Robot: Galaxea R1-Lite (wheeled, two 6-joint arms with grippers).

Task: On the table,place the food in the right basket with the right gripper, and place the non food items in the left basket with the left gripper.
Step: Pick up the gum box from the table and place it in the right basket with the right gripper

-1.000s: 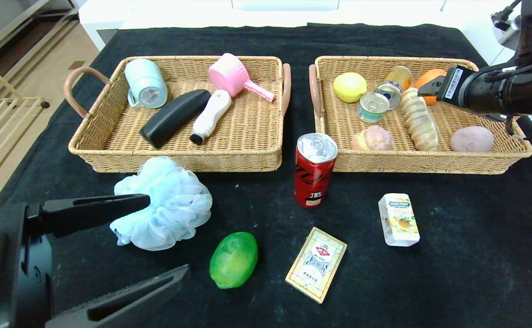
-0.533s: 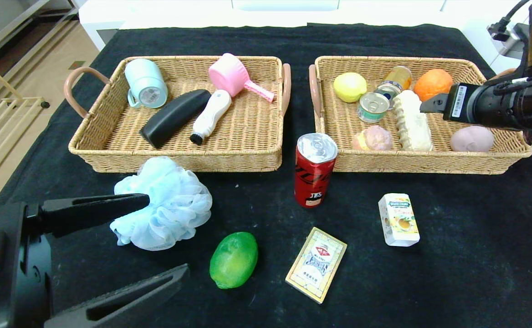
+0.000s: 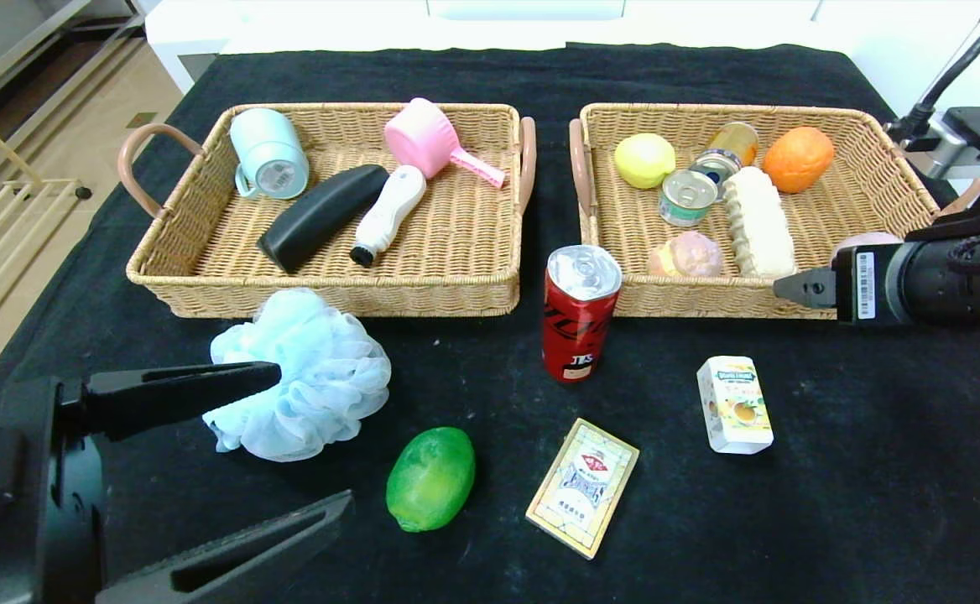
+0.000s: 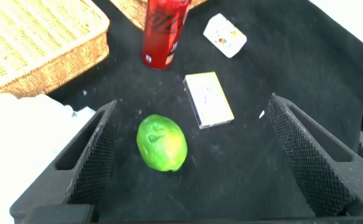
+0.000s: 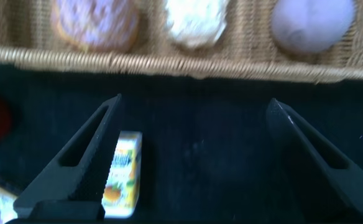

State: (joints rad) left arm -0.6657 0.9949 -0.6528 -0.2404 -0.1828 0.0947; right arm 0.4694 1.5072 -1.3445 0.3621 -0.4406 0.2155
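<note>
The red soda can (image 3: 578, 315) stands on the black table just in front of the right basket (image 3: 708, 306). The white carton (image 3: 733, 404), green fruit (image 3: 430, 478), cream card box (image 3: 582, 486) and light-blue pouf (image 3: 301, 377) lie on the cloth. The bread loaf (image 3: 758, 222) lies inside the right basket. My right gripper (image 3: 792, 288) is open and empty, hovering at that basket's front rim; in its wrist view (image 5: 194, 102) the carton (image 5: 122, 174) shows by one finger. My left gripper (image 3: 312, 436) is open and empty beside the pouf; its wrist view (image 4: 192, 102) shows the fruit (image 4: 161, 143) between the fingers.
The left basket (image 3: 322, 302) holds a mint mug, a black bottle, a white brush and a pink scoop. The right basket also holds a yellow fruit, an orange, tins and round buns. Floor and shelving lie beyond the table's left edge.
My right gripper has drawn back from over the right basket to its front rim. The bread loaf rolled over in the basket and now lies still. The left gripper barely moved.
</note>
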